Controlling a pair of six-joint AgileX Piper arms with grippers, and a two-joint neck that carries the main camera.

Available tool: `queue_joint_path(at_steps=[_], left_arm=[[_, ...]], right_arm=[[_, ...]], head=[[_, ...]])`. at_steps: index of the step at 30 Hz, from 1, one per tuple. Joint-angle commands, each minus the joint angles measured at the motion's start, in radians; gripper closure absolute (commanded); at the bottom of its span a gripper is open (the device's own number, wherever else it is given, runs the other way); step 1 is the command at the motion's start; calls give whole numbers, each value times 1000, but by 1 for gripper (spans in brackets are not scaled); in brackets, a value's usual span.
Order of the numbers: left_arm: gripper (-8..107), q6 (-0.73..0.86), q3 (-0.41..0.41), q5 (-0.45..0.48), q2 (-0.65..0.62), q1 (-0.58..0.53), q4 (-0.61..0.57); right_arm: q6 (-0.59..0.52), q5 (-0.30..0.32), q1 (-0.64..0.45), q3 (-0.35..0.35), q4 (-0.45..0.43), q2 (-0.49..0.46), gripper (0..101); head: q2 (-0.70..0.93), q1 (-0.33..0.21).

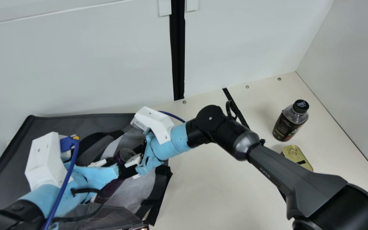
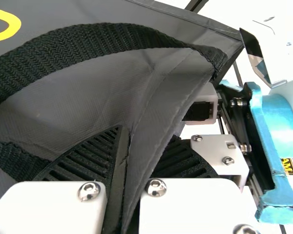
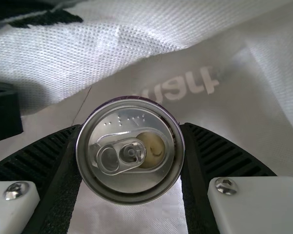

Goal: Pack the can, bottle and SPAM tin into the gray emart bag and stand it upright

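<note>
Packing the can [image 3: 124, 181] seems in hand, the right pincer [image 3: 131, 126] grasping it within the bag [image 2: 102, 87], mirrored lettering [image 3: 178, 89] just beyond, the left clamped on the bag's edge nearby; next calls for lowering and release, then the tin [image 1: 295, 154] and, farther from the right pincer, the dark-labelled bottle [image 1: 285, 127].

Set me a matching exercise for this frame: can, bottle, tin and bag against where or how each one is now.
1. Drink can
2. Capped bottle
3. SPAM tin
4. Gray emart bag

A. Lying flat on the table, gold ring-pull side up
B. Its fabric caught between the fingers of the left hand
C. Between the fingers of the right hand
D. Upright on the table, black cap on top

Right pairs: 1-C, 2-D, 3-A, 4-B
</note>
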Motion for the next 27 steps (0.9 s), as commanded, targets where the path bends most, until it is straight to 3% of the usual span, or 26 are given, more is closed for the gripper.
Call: queue_joint_path(at_steps=[1,21,27], left_arm=[[107,0,0,0,0,0,0],[107,0,0,0,0,0,0],[107,0,0,0,0,0,0]], right_arm=[[0,-1,1,-4,-2,3,75],[-12,18,-29,-18,0,0,8],[-13,26,-48,-13,-1,-21,6]], head=[[-1,-23],[-1,-23],[-1,-23]])
